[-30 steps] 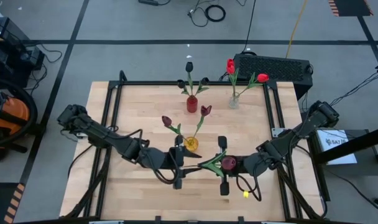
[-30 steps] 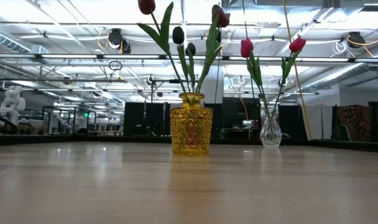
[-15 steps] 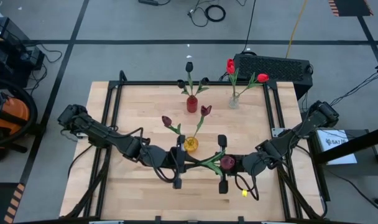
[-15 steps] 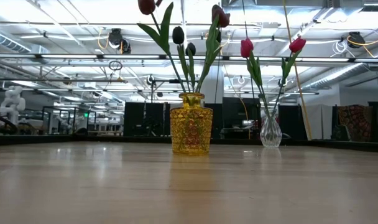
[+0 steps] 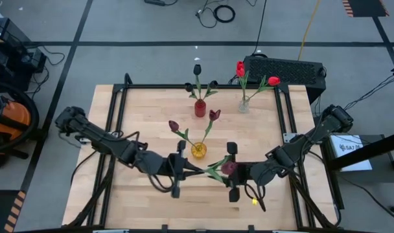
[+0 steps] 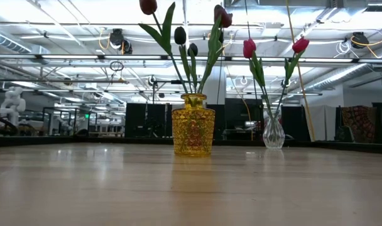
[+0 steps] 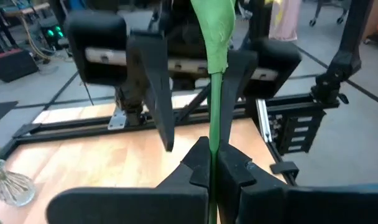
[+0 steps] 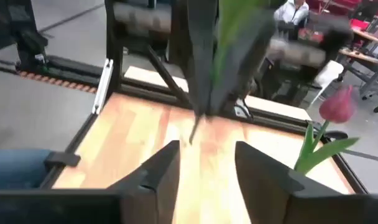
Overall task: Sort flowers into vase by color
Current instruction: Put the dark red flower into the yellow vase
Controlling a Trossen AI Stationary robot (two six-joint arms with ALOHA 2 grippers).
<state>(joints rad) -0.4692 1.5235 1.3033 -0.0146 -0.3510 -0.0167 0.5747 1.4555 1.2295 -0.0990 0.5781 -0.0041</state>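
Tulip stem [image 7: 214, 118] pinched by left gripper [image 7: 211, 168] just beside yellow vase [image 5: 198, 150]; right gripper [image 8: 204, 163] spread apart nearby.

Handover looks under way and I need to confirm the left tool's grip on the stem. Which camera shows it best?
The left wrist view: the left tool is shut on the green stem, right in front of the lens. The high view shows the flower small between both tools. The right wrist view shows a tulip head at the side and a blurred leaf past the open right tool. The low view misses it.

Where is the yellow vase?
In the high view, the yellow vase stands mid-table, just behind the two grippers meeting, nearer than the red vase.
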